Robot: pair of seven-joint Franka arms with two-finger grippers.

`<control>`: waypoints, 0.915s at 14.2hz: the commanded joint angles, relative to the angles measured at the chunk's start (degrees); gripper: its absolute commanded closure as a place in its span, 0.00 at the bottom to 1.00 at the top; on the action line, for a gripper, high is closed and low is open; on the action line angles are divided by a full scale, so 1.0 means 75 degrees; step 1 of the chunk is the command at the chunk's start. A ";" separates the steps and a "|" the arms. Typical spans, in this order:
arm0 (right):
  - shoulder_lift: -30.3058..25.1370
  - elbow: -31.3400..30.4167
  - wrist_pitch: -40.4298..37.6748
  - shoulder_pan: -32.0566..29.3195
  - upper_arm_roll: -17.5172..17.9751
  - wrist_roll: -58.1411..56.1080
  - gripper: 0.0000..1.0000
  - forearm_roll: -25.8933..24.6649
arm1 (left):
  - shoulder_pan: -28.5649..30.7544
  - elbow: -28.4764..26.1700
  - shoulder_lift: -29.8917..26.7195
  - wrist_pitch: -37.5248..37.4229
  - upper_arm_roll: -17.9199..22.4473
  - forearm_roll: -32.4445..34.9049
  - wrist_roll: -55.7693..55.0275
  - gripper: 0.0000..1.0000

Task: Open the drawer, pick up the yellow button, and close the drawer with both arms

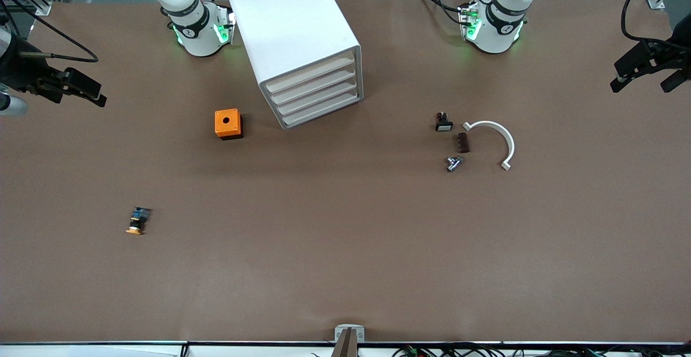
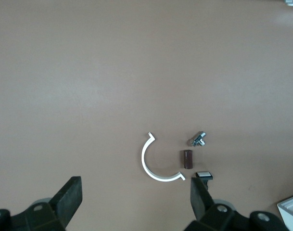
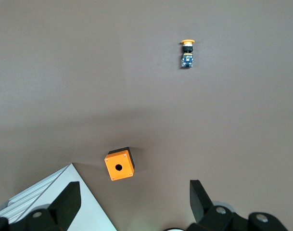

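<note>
- Brown table (image 1: 345,249) holds a white drawer cabinet (image 1: 297,38), drawers shut.
- Button (image 1: 138,221) lies toward the right arm's end, nearer the camera than the orange cube (image 1: 228,123).
- Left gripper (image 2: 134,202) and right gripper (image 3: 134,204) hang open, high over the table.

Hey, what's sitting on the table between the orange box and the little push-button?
Nothing: the front view shows only bare brown table between the orange box and the button.

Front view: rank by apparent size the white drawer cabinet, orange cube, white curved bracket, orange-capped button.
1. White drawer cabinet, by far the largest.
2. White curved plastic bracket in span, though it is thin.
3. Orange cube with round hole.
4. Orange-capped button, the smallest.
</note>
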 commanded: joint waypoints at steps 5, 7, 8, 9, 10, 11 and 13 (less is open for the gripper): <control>-0.0191 -0.0164 0.0206 0.0038 -0.0024 -0.0012 0.00 -0.0253 | -0.0047 0.0628 0.0500 -0.0286 -0.0032 0.0154 0.0000 0.01; -0.0203 -0.0164 0.0230 0.0085 -0.0024 -0.0187 0.00 -0.0335 | -0.0035 0.0851 0.0700 -0.0297 -0.0043 0.0154 -0.0023 0.01; -0.0203 -0.0164 0.0253 0.0073 -0.0024 -0.0316 0.00 -0.0336 | -0.0023 0.0852 0.0712 -0.0297 -0.0043 0.0142 -0.0023 0.01; -0.0215 -0.0176 0.0253 0.0062 -0.0024 -0.0387 0.00 -0.0336 | -0.0023 0.0840 0.0712 -0.0297 -0.0032 0.0142 -0.0035 0.01; -0.0226 -0.0187 0.0253 0.0061 -0.0024 -0.0388 0.00 -0.0336 | -0.0023 0.0852 0.0712 -0.0297 -0.0032 0.0142 -0.0046 0.01; -0.0261 -0.0245 0.0277 0.0061 -0.0035 -0.0399 0.00 -0.0336 | -0.0023 0.0852 0.0700 -0.0355 -0.0043 0.0154 -0.0046 0.01; -0.0390 -0.0421 0.0347 0.0061 -0.0035 -0.0411 0.00 -0.0324 | -0.0035 0.0852 0.0700 -0.0368 -0.0043 0.0154 -0.0046 0.01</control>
